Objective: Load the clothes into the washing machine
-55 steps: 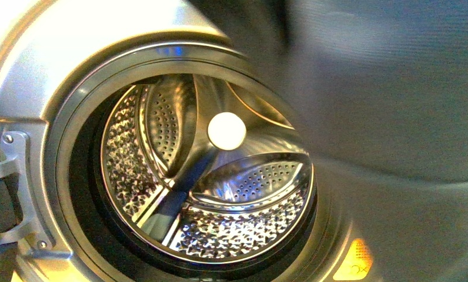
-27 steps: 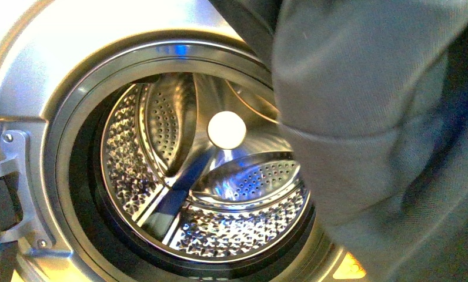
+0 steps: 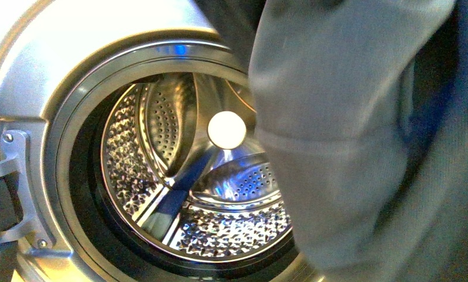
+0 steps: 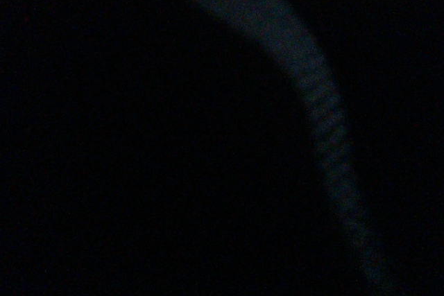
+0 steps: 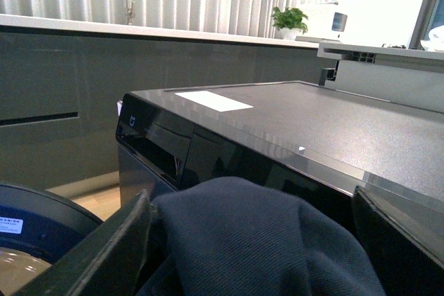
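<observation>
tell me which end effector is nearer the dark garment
Right. The dark garment sits bunched between the fingers of the right end effector. The left end effector cannot be placed: its wrist view is dark, and the front view shows no arm.

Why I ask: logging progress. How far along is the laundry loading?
Done: the washing machine stands open, its drum bare. In hand: a dark garment sits in the right pincer, hanging before the mouth's right side. Remaining: get it into the drum. Left wrist view is dark.
</observation>
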